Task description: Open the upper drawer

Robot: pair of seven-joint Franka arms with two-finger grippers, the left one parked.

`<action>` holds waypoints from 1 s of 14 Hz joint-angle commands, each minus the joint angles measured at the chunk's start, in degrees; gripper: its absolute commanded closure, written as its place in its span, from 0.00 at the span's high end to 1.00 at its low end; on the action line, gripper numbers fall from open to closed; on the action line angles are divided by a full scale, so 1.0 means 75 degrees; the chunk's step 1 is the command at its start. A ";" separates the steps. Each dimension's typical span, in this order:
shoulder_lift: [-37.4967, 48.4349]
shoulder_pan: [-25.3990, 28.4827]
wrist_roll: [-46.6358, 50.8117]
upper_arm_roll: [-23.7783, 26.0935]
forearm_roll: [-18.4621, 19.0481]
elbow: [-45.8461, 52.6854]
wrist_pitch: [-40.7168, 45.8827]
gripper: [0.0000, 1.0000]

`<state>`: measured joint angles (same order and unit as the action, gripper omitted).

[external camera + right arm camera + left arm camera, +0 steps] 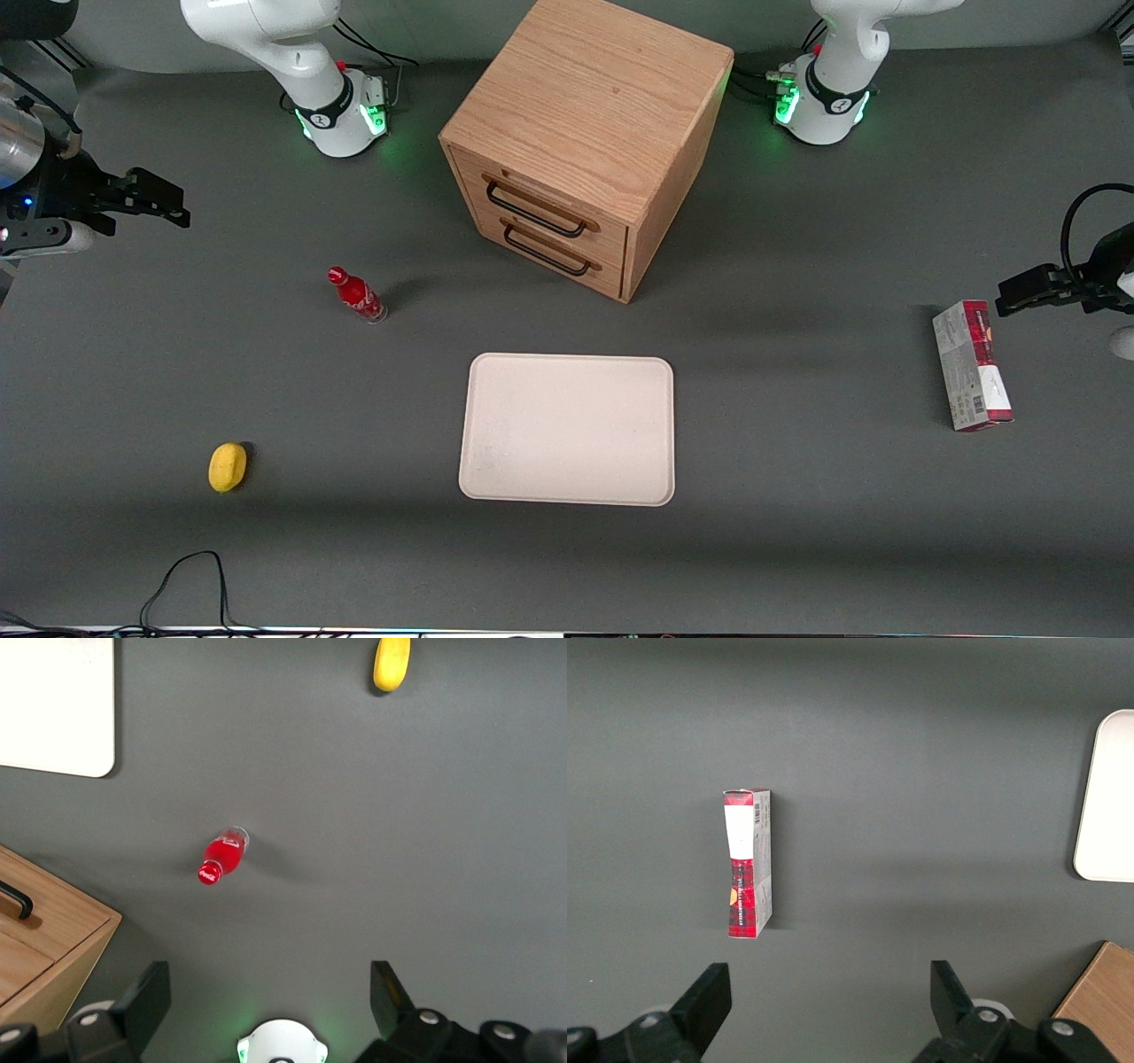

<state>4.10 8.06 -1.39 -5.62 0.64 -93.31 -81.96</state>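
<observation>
- While the upper drawer (pixel 542 206) is sitting fully shut in the cabinet (pixel 589 115), flush with the lower drawer (pixel 551 251) beneath it, the task is looking to be at its very start: the approach is not yet made.
- The gripper (pixel 173 206) is hanging well away from the cabinet, toward the working arm's end of the table (pixel 797 549), with its jaws standing wide apart and holding nothing, as the right wrist view is showing.
- The next move is calling for a sweep across to the cabinet front, lining the fingers up on the upper drawer's black handle (pixel 534 209), not the twin handle just under it.
- A red bottle (pixel 356 295) is standing between the gripper and the cabinet front, so the path is needing to pass over it or farther from the camera.
- In front of the cabinet, bare table is lying before the tray (pixel 567 430), so the drawer is likely having room to slide out.
- A lemon (pixel 227 467) is resting well clear of the cabinet.
</observation>
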 commanded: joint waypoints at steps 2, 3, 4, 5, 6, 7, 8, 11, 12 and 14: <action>-0.0007 0.0015 0.0209 0.0034 0.0160 0.0347 0.0264 1.00; -0.0019 0.0015 0.0151 0.0034 0.0160 0.0394 0.0264 1.00; -0.0089 0.0015 0.0150 0.0046 0.0160 0.0464 0.0264 1.00; -0.0136 0.0026 0.0127 0.0046 0.0160 0.0488 0.0264 1.00; -0.0206 0.0038 0.0115 0.0046 0.0172 0.0500 0.0253 1.00; -0.0357 0.0050 0.0127 0.0058 0.0183 0.0570 0.0253 1.00; -0.0440 0.0038 0.0115 0.0069 0.0184 0.0628 0.0229 1.00; -0.0697 0.0038 0.0138 0.0093 -0.0003 0.0757 0.0229 1.00; -0.0907 0.0119 0.0115 0.0139 -0.0004 0.0955 0.0229 1.00; -0.1329 0.0656 0.0127 0.0245 -0.0004 0.1459 0.0299 1.00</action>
<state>-1.68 9.53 -1.22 -4.40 0.55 -88.04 -81.26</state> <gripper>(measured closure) 0.000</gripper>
